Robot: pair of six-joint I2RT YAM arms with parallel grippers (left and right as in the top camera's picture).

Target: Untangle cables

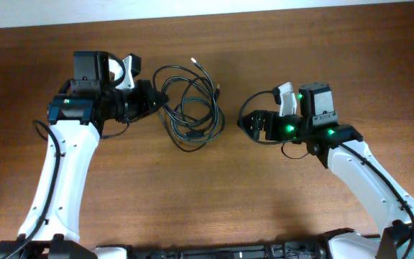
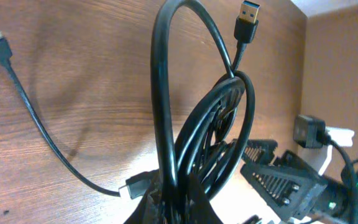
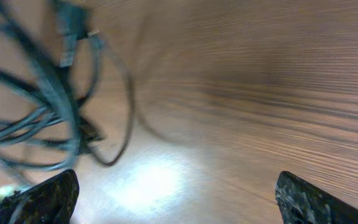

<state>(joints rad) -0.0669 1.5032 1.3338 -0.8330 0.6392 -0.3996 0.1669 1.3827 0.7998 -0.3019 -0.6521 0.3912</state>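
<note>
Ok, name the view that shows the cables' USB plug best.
Left wrist: the USB plug is close, sharp, its metal shell clear. Overhead shows the cables whole but plugs tiny; right wrist shows only blurred strands.

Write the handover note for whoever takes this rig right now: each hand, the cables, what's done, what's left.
Left hand: closed on the left edge of the cables; strands run out from between its fingers.
Right hand: open and empty, just right of the bundle, not touching it.
Cables: one looped tangle mid-table, with a gold plug sticking free.
Done: bundle gripped on one side only; nothing separated.
Left: probably take a free strand with the right hand, pull the cords apart, lay each out separately.
</note>
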